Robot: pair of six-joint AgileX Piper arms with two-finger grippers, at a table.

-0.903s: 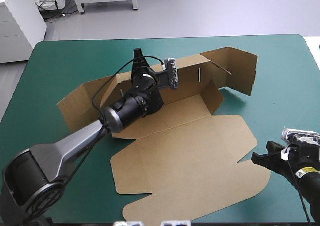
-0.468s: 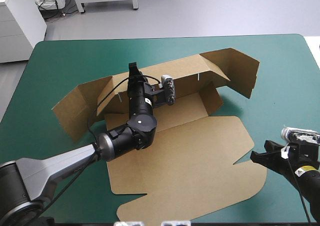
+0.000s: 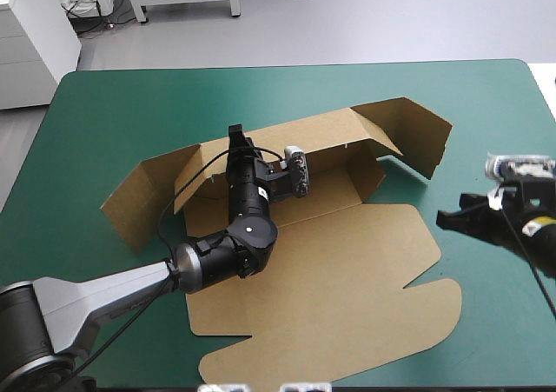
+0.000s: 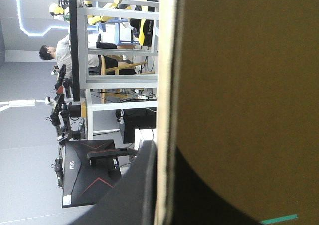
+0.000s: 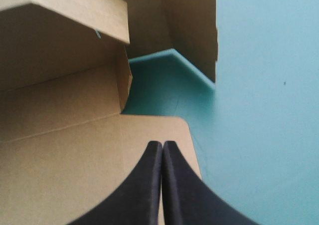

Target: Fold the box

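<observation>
Brown cut-board box [image 3: 347,262] lies mid teal-green table cover [image 3: 104,105], rear wall raised: light, stiff, likely creasing along scores. My left black-finned gripper [image 3: 235,140] pinches that wall's top edge, the best hold; my right gripper [image 5: 162,145] is clenched, empty.

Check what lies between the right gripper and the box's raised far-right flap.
A corner of the box's flat lid, then bare teal-green cover; the right wrist view shows it.

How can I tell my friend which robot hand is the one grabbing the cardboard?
On the teal-green table lies a big brown box, partly folded. The left gripper reaches over its middle to the raised far wall, pinching that wall's top edge. The right gripper hovers shut beside the box's right edge, gripping nothing.
</observation>
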